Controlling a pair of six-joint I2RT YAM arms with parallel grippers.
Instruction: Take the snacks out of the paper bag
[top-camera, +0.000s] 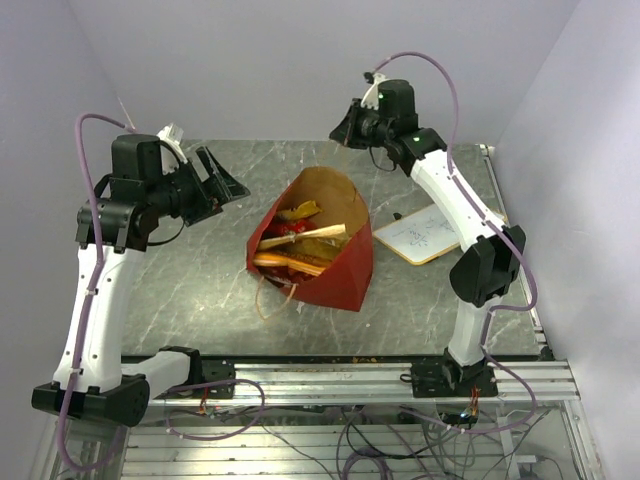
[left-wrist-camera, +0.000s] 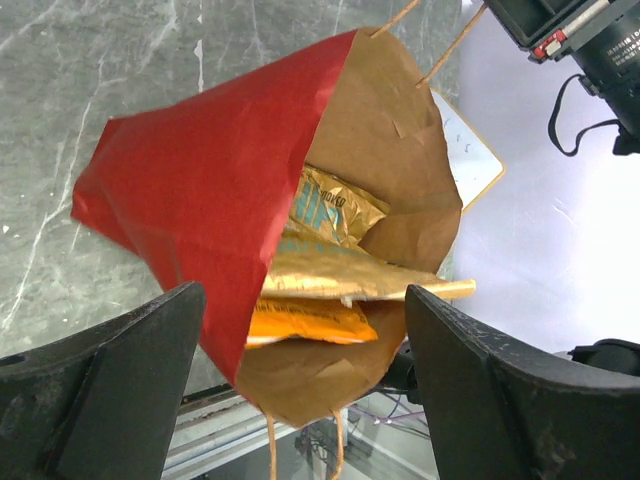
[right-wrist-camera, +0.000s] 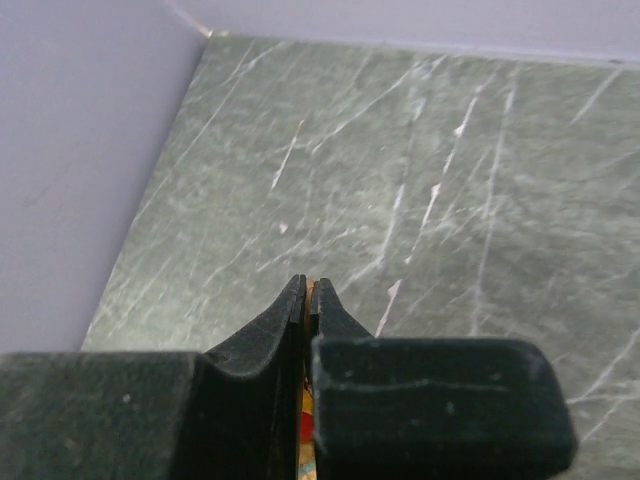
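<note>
Left wrist: packet (left-wrist-camera: 335, 205) reads perhaps "OKED".

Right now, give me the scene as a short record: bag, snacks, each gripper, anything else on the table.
paper bag: red outside, brown inside, mid-table, mouth open, far handle strands drawn taut
snacks: gold, orange and teal-lettered packets all inside the bag; none lying out on the table
left gripper: open, raised left of the bag, holding nothing
right gripper: shut on a thin tan sliver, apparently the bag's handle, above its far rim
board: flat, white, wood-framed, right of the bag
</note>
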